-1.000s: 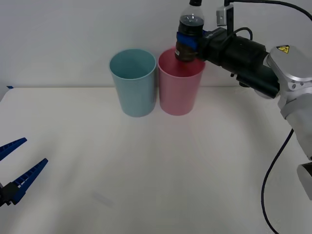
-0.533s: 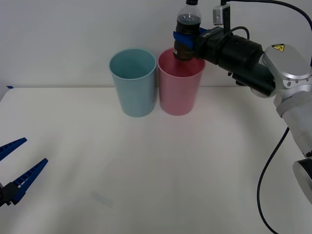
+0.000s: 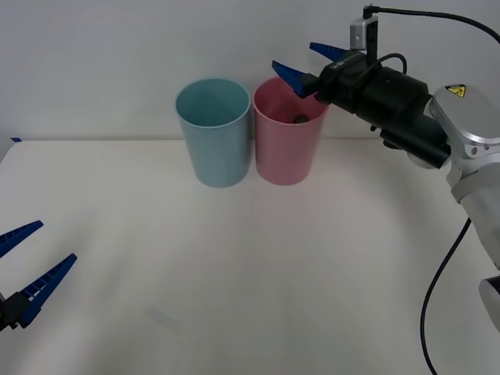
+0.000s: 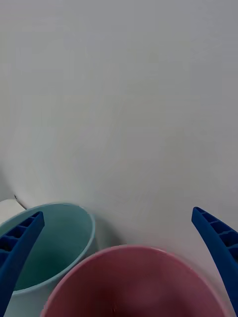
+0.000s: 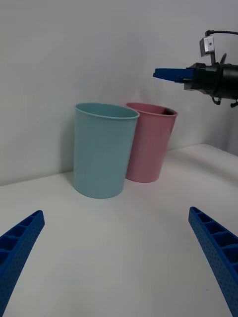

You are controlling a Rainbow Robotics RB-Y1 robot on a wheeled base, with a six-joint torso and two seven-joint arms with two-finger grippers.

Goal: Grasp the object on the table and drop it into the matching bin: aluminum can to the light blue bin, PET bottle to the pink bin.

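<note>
The right claw (image 3: 306,63) hangs in the upper right of the front view, directly above the far rim of the pink bin (image 3: 287,148). Its two blue fingers are spread wide and nothing sits between them; they touch neither the bin nor anything else. In the right wrist view the fingers (image 4: 217,247) stand at the two lower corners with the pink bin's mouth (image 4: 130,280) between them.

The PET bottle (image 3: 300,119) appears as a small dark shape inside the pink bin, a little right of the middle of the opening. How deep it lies, or whether it rests against the wall, cannot be told.

The light blue bin (image 3: 214,144) stands just beside the pink one, to its left, on the white worktop (image 3: 258,273). The left claw (image 3: 31,269) is parked at the lower left of the frame, fingers spread, holding nothing, well apart from both bins.

Risks, as judged:
- The right arm sits low over the rim. A withdrawal that dips or swings left could catch a finger on the rolled edge and tip the pink bin, or knock it into its neighbour.
- If the bottle is lodged near the rim rather than settled, a nudge to the bin could spill it onto the worktop.
</note>
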